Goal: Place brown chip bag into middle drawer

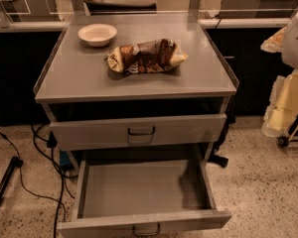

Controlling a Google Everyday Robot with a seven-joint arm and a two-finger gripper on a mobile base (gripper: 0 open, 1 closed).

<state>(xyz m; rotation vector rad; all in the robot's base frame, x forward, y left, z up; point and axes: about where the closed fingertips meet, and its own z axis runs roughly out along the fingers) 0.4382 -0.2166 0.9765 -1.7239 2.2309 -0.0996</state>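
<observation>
The brown chip bag (146, 56) lies crinkled on the grey cabinet top (89, 81), a little right of centre, with its tan ends pointing left and right. The middle drawer (139, 187) is pulled out wide and is empty; its front with a small dark wire handle (145, 229) sits at the bottom edge of the view. The like drawer front (139, 131) just above it is shut. My gripper is in view, open, below the white rounded piece (297, 36) of my arm at the right edge, well away from the bag.
A cream round bowl (97, 34) stands at the back left of the cabinet top, left of the bag. Black cables (44, 148) trail on the speckled floor at the left. A dark wheeled frame, possibly a cart, stands at the right. A counter ledge runs behind.
</observation>
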